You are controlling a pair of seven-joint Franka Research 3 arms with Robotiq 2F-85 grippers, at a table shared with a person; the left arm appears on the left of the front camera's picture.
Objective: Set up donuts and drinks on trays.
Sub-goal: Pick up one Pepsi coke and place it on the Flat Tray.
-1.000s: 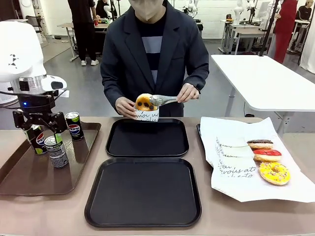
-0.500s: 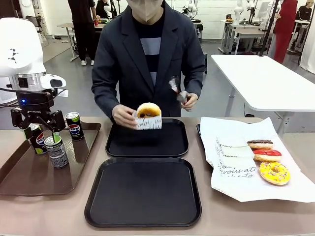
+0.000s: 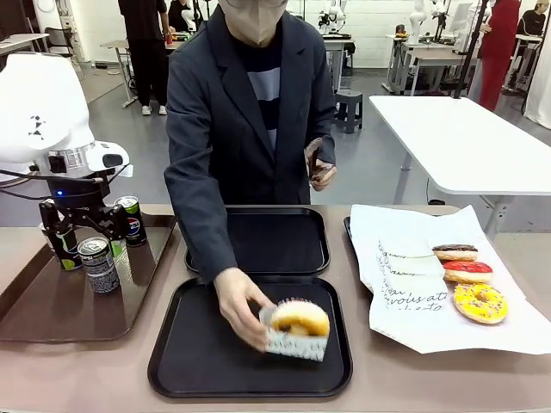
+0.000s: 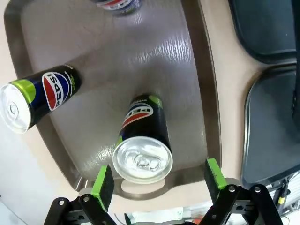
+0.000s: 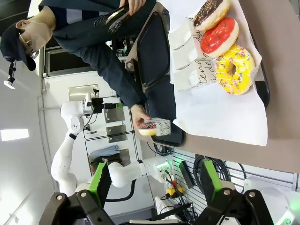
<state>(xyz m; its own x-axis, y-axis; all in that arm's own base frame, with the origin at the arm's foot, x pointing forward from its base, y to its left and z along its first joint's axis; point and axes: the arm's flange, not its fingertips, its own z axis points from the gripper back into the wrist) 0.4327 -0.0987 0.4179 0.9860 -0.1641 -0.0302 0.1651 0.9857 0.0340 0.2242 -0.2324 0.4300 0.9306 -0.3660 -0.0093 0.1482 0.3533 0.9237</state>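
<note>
A person's hand holds a chocolate-iced donut [image 3: 299, 319] in a white paper sleeve on the near black tray [image 3: 198, 348]. The far black tray [image 3: 275, 243] is bare. Chocolate [image 3: 455, 252], red-iced [image 3: 466, 269] and yellow sprinkled donuts [image 3: 480, 302] lie on white paper at the right. My left gripper [image 3: 82, 222] hangs open over the drink cans [image 3: 99, 264] on the brown tray [image 3: 52, 314]. In the left wrist view one Pepsi can [image 4: 143, 140] stands upright below the open left gripper [image 4: 159, 177]. My right gripper [image 5: 155, 180] is open and holds nothing, high above the table.
The person's other hand holds metal tongs [image 3: 317, 163] at chest height. More Pepsi cans [image 4: 37, 96] stand on the brown tray [image 4: 154, 61]. The white paper [image 3: 413, 284] covers a tray at the right. The person's arm reaches across both black trays.
The person has brought the sleeved donut from above the far tray down onto the near tray, leaning forward. My left gripper has turned and shifted slightly right over the cans.
</note>
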